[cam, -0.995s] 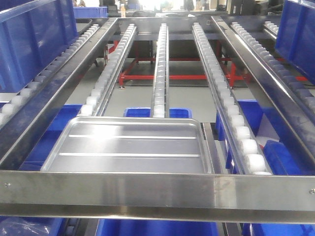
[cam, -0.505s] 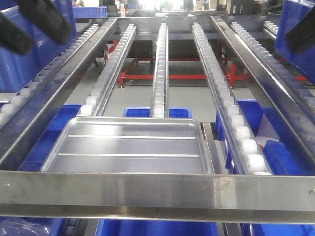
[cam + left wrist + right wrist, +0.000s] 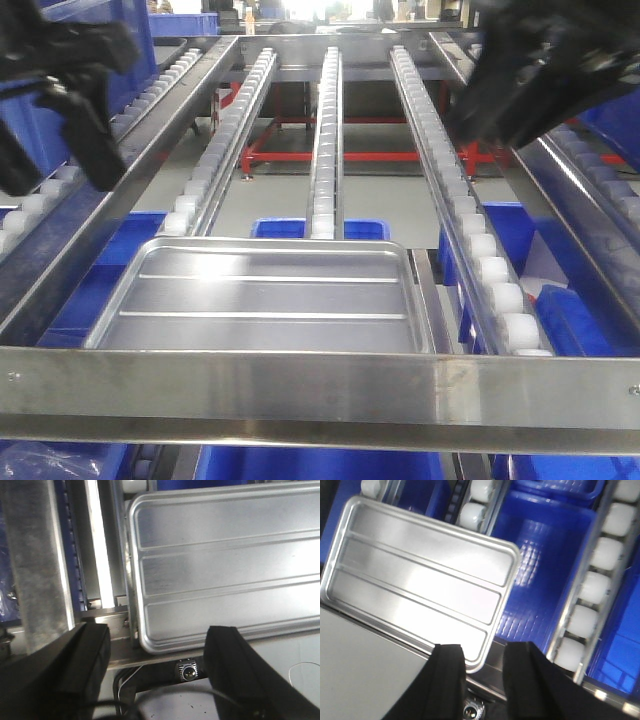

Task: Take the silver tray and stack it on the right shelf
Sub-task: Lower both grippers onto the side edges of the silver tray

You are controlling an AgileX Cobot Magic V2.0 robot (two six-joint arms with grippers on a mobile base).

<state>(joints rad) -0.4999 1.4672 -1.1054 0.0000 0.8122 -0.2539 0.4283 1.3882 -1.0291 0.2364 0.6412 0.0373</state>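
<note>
Fingers (image 3: 227, 660) of left gripper (image 3: 157, 642), bases cropped, over silver tray (image 3: 225, 565) corner

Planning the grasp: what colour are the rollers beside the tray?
White rollers, clearest in right wrist view.

- This looks like a factory or a warehouse, not a home.
- Long steel racks (image 3: 320, 385) stand side by side and run away from me.
- Each rack has rows of small white rollers (image 3: 322, 150) set in shiny rails.
- Big blue plastic bins (image 3: 320, 468) sit under the racks, and more sit up on them at the sides.
- Farther back there is a red metal frame (image 3: 370, 157) on a plain grey floor (image 3: 380, 205).
</note>
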